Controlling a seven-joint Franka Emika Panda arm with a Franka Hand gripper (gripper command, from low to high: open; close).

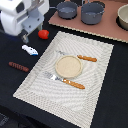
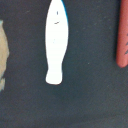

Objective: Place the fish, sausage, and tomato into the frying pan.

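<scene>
The white fish (image 1: 30,50) with a blue end lies on the dark table, left of the placemat. It fills the middle of the wrist view (image 2: 56,40). The red tomato (image 1: 44,34) sits just beyond it. The reddish-brown sausage (image 1: 19,66) lies nearer the front and shows at the edge of the wrist view (image 2: 123,35). The dark frying pan (image 1: 66,9) stands on the brown board at the back. My gripper (image 1: 26,35) hangs above the fish and beside the tomato, empty, and its fingers look apart.
A deeper grey pot (image 1: 92,12) and a beige bowl (image 1: 124,17) stand on the board (image 1: 60,21). A wooden plate (image 1: 68,66), a fork (image 1: 60,79) and a knife (image 1: 82,57) lie on the beige placemat (image 1: 95,95).
</scene>
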